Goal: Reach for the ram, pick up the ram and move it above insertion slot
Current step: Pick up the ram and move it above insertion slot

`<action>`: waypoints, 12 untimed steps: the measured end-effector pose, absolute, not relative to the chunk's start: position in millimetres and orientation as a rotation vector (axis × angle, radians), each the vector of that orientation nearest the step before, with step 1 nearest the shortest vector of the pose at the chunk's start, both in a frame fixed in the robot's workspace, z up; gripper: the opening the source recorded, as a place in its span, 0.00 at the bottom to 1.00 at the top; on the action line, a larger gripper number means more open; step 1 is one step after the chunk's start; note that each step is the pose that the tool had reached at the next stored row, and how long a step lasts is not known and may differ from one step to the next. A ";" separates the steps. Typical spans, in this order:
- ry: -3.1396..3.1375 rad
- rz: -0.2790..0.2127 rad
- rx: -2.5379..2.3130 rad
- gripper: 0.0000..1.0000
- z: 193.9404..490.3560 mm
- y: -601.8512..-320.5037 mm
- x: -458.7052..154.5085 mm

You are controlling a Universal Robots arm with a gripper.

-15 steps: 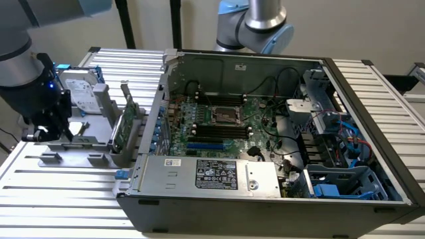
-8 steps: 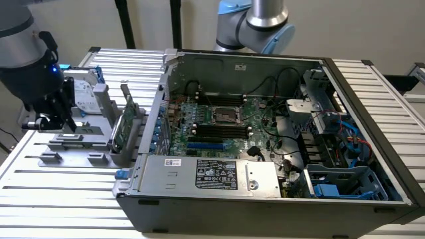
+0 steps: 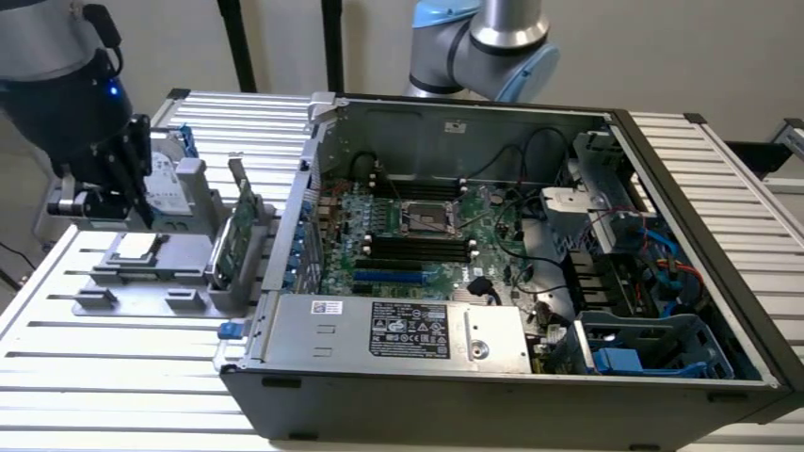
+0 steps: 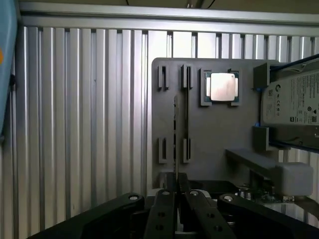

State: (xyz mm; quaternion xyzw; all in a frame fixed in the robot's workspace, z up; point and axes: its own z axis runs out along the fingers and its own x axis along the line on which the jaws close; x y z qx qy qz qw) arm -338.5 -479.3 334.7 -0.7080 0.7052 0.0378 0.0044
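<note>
The ram [image 4: 175,132] appears edge-on in the wrist view as a thin dark strip that runs into my gripper [image 4: 175,191]. Its black fingers [image 4: 162,209] stand close together on that strip, over the grey holder plate [image 4: 214,129]. In the exterior view my gripper [image 3: 101,202] hangs over the grey holder [image 3: 151,282] at that view's left, outside the open computer case [image 3: 503,377]. The dark insertion slots [image 3: 421,248] lie on the motherboard inside the case, well off toward the exterior view's right of my gripper.
On the holder sit a silver processor [image 4: 222,87], a hard drive [image 4: 294,112] and an upright green expansion card [image 3: 239,231] between my gripper and the case wall. A second arm [image 3: 484,42] stands behind the case. Ribbed aluminium table [image 4: 79,124] surrounds the holder.
</note>
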 end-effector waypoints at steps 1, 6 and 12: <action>2.209 0.118 -2.218 0.14 339.1 -478.9 -335.4; 2.209 0.118 -2.218 0.14 361.6 -475.3 -321.2; 2.209 0.118 -2.217 0.14 384.7 -468.2 -308.8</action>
